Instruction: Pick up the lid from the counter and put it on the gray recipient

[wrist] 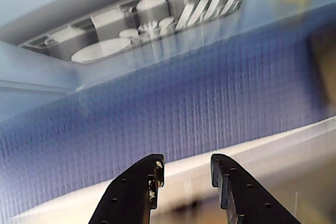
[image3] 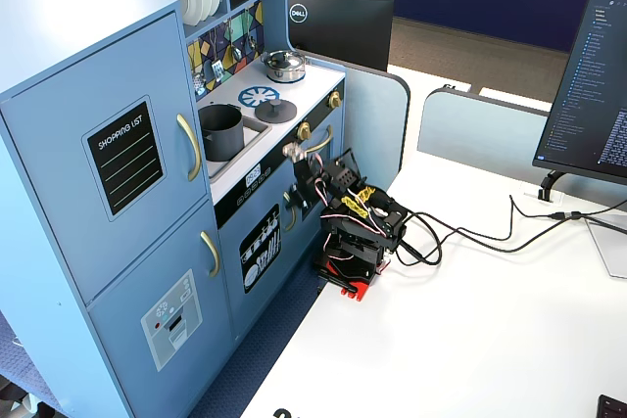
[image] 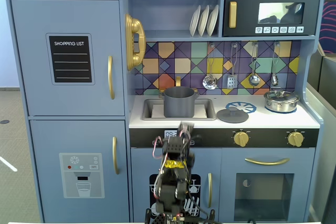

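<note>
In a fixed view facing the toy kitchen, the lid (image: 232, 115) lies flat on the white worktop (image: 262, 120), just right of the sink (image: 152, 109) and touching the near edge of a blue burner ring (image: 242, 107). The gray recipient (image: 179, 101) stands upright in the sink, uncovered, well left of the lid. A shiny silver pot (image: 281, 100) with its own lid sits at the far right of the worktop. The arm (image: 172, 182) rises in front of the cabinet, its end effector (image: 186, 128) level with the worktop's front edge and clear of both the lid and the gray recipient.

In the wrist view, the end effector (wrist: 185, 170) shows its two dark fingers (wrist: 143, 192) slightly parted, with nothing between them. Beyond them is a blurred blue panel and a dishwasher picture (wrist: 147, 19).

In another fixed view from the side, the lid (image3: 274, 110) rests on the worktop between the gray recipient (image3: 221, 131) and the silver pot (image3: 285, 66). The end effector (image3: 293, 152) hangs just in front of the worktop's edge.
</note>
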